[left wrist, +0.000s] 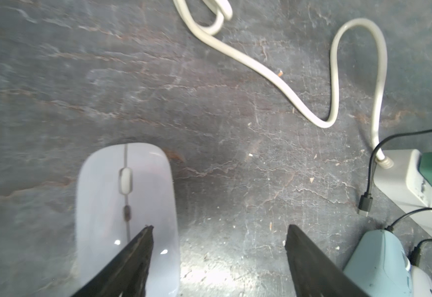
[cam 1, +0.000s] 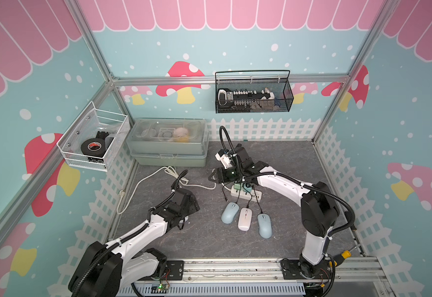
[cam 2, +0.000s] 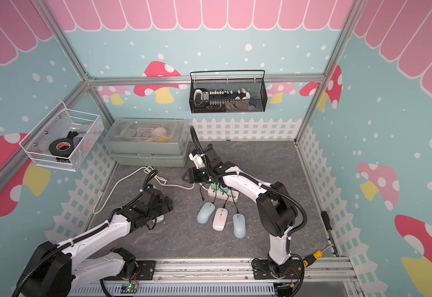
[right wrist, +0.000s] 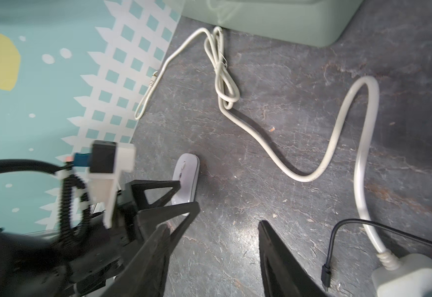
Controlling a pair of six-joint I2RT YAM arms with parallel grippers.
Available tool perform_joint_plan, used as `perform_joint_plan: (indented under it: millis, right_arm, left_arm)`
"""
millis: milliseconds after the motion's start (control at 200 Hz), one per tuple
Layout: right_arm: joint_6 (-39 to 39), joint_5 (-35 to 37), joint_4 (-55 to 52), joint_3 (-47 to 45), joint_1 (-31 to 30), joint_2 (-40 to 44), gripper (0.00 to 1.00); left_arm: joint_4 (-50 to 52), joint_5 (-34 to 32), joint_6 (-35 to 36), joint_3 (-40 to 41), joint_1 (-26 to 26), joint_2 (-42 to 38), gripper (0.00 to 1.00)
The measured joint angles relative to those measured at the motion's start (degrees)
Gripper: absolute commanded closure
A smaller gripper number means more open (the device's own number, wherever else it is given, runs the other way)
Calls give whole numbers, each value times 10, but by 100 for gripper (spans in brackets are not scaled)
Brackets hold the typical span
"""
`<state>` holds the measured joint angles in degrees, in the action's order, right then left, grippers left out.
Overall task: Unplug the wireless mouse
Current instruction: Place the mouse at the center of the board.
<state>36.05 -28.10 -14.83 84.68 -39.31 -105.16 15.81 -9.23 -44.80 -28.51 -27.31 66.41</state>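
While the left tool [left wrist: 219, 227] hangs spread by the pale wireless mouse [left wrist: 125, 195] — lying unplugged on the tabletop [left wrist: 235, 154], well apart from the power strip [left wrist: 402, 180] — the right tool [right wrist: 213, 224] gapes empty.

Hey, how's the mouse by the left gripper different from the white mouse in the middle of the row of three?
The lone mouse has no cable; the middle white mouse has a black cable at its front. The lone mouse lies apart, under the left gripper; the middle white mouse sits between two light blue mice. Both are pale and flat.
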Motion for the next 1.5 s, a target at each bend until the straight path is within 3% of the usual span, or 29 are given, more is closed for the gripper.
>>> perform_joint_plan:
  millis: [240,495,961,1501]
  right_arm:
    - [-24,19,7,0,0,35,44]
    - [-41,41,-5,0,0,35,44]
    - [-48,52,-19,2,0,18,44]
    - [-52,64,-28,2,0,15,44]
  left_arm:
    - [-52,23,-1,-5,-22,88,22]
    - [-60,13,-17,-9,-24,97,22]
    - [88,-41,-28,-6,-5,-16,22]
    - [95,-14,-24,-4,-6,-66,22]
